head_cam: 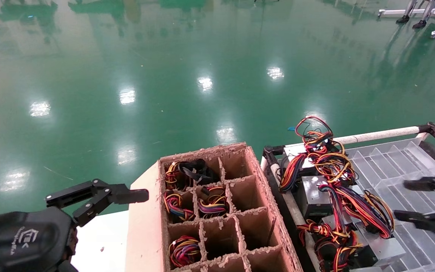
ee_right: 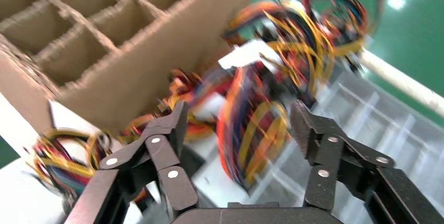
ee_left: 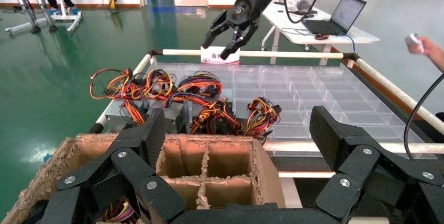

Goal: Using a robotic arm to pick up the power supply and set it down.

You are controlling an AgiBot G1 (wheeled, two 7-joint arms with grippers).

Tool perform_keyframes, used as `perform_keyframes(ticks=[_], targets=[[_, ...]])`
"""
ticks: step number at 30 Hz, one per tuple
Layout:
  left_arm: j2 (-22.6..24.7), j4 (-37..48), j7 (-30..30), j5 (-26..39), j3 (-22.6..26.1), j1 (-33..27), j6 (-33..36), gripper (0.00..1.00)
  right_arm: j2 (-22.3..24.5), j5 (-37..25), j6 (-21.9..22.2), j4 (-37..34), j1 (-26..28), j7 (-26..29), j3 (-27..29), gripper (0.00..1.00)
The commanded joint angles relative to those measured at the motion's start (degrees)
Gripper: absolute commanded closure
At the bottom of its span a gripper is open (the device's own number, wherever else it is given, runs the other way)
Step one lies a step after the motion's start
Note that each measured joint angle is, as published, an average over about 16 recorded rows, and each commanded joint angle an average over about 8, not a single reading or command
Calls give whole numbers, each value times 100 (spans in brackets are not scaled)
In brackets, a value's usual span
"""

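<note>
Beside the cardboard box (head_cam: 217, 211), our right gripper (head_cam: 427, 204), fingers spread and empty, risks snagging tangled wires (head_cam: 338, 189) instead of the power supply (head_cam: 312, 194), we judge.

Left black two-finger gripper (head_cam: 100, 200): matte linkage bars, silver rivets at the pivots, textured finger pads (ee_left: 335, 135). Rounded black wrist housing (head_cam: 21, 238) carries a white logo. Right black two-finger gripper (head_cam: 429, 204): same linkage and rivets.
</note>
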Motion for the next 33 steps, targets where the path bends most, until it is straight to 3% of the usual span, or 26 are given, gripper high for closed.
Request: perform_keyframes(ticks=[1,33], targets=[[0,0,0,0,0,0,0,0,-40,53,9,128,-131,32,130,0],[-1,1,2,-2,3,-1,0,0,-789,1043,173,2511,-2561,623,2538,0]])
